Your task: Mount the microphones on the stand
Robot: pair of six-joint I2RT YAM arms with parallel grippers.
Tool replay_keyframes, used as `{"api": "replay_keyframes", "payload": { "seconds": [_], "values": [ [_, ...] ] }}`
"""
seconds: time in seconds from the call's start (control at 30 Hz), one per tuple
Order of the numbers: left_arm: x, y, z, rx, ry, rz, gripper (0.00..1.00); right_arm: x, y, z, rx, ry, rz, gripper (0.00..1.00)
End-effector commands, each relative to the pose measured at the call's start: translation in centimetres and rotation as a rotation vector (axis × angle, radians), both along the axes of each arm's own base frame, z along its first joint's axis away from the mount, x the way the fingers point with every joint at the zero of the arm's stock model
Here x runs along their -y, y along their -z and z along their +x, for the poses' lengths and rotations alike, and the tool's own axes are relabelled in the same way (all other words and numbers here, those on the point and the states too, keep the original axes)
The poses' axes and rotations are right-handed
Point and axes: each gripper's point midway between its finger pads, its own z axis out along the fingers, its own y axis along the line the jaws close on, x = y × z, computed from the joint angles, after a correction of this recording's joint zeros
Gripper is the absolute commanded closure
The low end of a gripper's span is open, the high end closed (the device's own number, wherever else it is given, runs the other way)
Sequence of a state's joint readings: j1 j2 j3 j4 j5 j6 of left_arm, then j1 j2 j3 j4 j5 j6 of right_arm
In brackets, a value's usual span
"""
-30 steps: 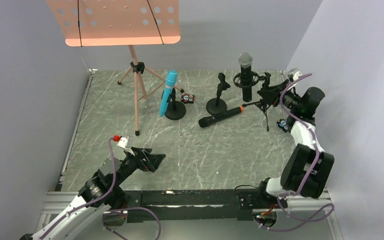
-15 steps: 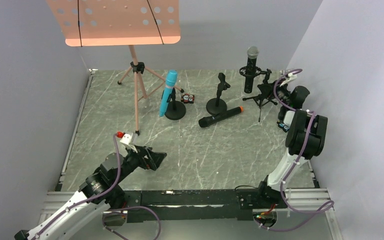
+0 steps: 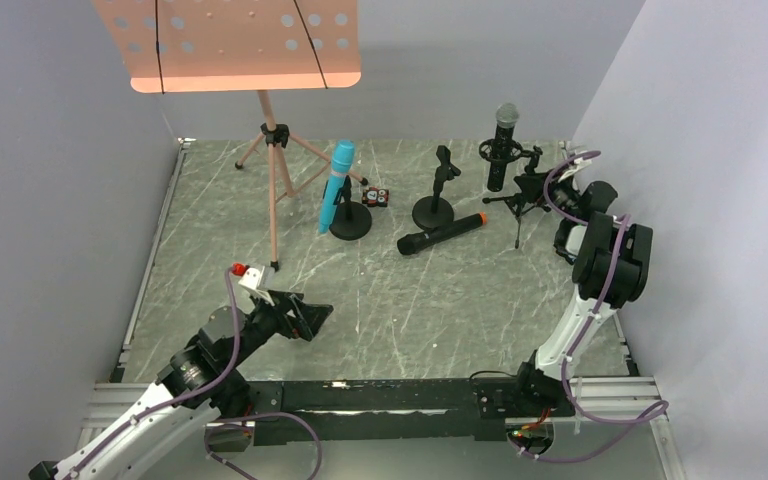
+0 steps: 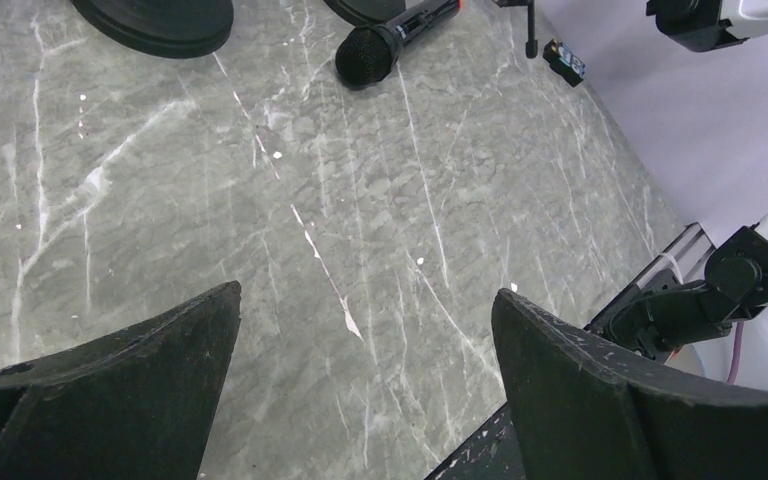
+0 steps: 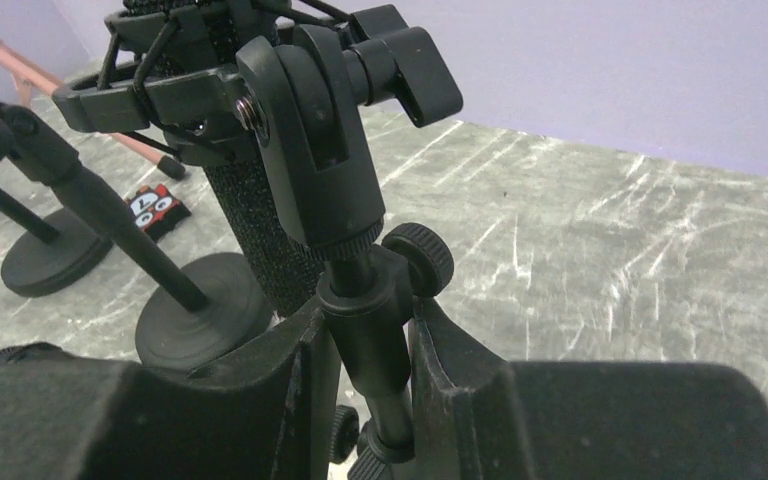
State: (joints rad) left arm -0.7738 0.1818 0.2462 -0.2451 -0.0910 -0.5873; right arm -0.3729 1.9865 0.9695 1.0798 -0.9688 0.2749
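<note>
**Right hand grips the tripod, left hand hangs open**

Closest to you, your left gripper (image 3: 307, 318) hangs low over the table (image 3: 390, 300). Its jaws are spread wide and nothing is in them. In its wrist view you see only stone floor between the two fingers (image 4: 110, 390).

A bit further out, the orange mic (image 3: 440, 233) lies flat on the table. It is on no stand. Its black head points toward you and to the left. Its orange end points away to the right.

Just behind it is the bare stand (image 3: 433, 200). It stands straight up on a round foot, and its clip holds nothing. To the left of that, the blue mic (image 3: 337, 185) sits in the clip of the round stand (image 3: 350, 225). It leans a little, with its head up. A small box (image 3: 376, 197) lies just beside that stand's foot.

Over on the right, your right gripper (image 5: 365, 340) is squeezed shut on the thin post of the tripod (image 3: 520, 200). One finger presses each side of the post. The silver mic (image 3: 503, 140) stands straight up in the tripod's holder, with its mesh head on top. You cannot tell if all the tripod's legs touch the table.

Farthest away, on the left, is the music stand (image 3: 228, 45). Its orange tray is up high and its thin legs rest on the table.
</note>
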Motion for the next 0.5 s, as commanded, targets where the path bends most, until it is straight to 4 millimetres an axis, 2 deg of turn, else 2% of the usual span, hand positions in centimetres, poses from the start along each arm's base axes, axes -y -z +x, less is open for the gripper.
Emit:
{"api": "replay_keyframes", "payload": {
  "seconds": [0.0,0.3,0.47],
  "values": [
    [0.2,-2.2,0.0,0.065,0.010,-0.053,0.01,0.3,-2.2,-1.3,0.105,-0.030,-0.092,0.85],
    [0.3,-2.0,-0.6,0.063,0.029,-0.102,0.01,0.3,-1.5,-2.9,0.057,-0.035,-0.102,0.66],
    [0.1,-2.2,-1.1,0.067,0.033,-0.125,0.01,0.2,-1.4,-3.8,0.032,-0.028,-0.105,0.47]
  ]
}}
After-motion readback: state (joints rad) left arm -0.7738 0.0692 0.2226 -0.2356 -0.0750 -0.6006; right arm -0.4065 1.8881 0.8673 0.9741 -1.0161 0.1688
